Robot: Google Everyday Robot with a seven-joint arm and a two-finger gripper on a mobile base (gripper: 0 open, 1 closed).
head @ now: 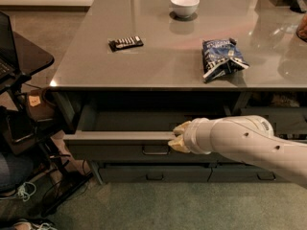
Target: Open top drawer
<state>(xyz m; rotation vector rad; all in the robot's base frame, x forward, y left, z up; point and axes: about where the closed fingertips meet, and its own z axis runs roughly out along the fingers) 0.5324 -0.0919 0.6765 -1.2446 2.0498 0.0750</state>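
Observation:
The top drawer (115,147) is a wide dark-grey drawer under the grey table top (158,71). It stands partly pulled out and shows a plain grey interior (134,121). Its small loop handle (155,150) sits free at the centre of the front panel. My gripper (178,137), with yellowish fingertips on a white arm coming in from the right, straddles the top edge of the front panel just right of the handle. One fingertip is inside the drawer and one is in front, shut on the panel.
A white bowl (184,5), a blue chip bag (221,57) and a black snack bar (125,43) lie on the table top. Shorter drawers (153,174) sit below. A black side stand (29,56) and cables (24,190) crowd the left floor.

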